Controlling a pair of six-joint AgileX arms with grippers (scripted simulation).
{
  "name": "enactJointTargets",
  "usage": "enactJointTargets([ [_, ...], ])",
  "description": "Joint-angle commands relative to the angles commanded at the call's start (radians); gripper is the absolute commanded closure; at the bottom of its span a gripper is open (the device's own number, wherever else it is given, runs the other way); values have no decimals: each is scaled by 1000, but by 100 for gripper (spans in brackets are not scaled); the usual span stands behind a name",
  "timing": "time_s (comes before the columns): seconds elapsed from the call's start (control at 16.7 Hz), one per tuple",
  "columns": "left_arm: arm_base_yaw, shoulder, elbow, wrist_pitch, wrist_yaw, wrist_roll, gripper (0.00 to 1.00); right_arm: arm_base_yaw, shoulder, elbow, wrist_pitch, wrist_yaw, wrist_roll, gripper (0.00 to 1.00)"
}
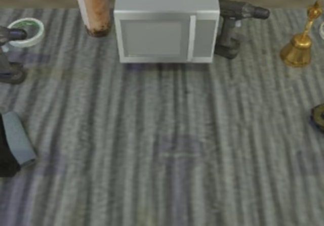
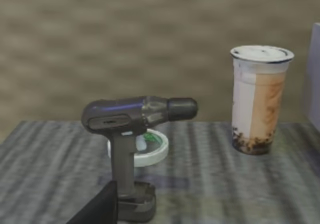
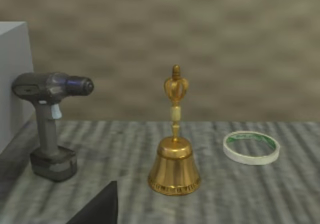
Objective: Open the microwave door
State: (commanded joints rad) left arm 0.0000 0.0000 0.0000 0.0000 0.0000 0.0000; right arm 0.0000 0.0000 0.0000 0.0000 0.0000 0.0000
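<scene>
At the table's far edge, centre: microwave, front turned toward the near edge, so reachable head-on.
Door: shut flush with the front; pale window filling most of it.
Handle strip: vertical, on the door's right side beside the control panel; hinge judged to be on the left, hence a pull from the right.
Left arm: parked at the table's left edge, near corner; only a dark body shown.
Right arm: not in view.
Tool state, both arms: cannot tell; each wrist view gives only a dark fingertip, no gap visible.
Right of microwave: drill, touching or just beside its side wall; likely obstacle for a side approach.
Left of microwave: cup, just beside.
Far-left corner: tape roll and second drill.
Far-right corner: bell.
Stage, as judged: approach not yet begun; door untouched.
</scene>
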Motion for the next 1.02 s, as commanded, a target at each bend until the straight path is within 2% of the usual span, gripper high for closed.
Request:
enactJointTargets([
  [0.24,-15,31,28,-16,-8,-9,0,0,0,0,0,0,0,0],
  [0.48,-93,218,203,-102,-56,-64,0,0,0,0,0,0,0,0],
  [0.72,-216,560,512,-223,-131,-166,0,0,0,0,0,0,0,0],
  [1.02,-395,1115,1011,-371,-236,-331,0,0,0,0,0,0,0,0],
])
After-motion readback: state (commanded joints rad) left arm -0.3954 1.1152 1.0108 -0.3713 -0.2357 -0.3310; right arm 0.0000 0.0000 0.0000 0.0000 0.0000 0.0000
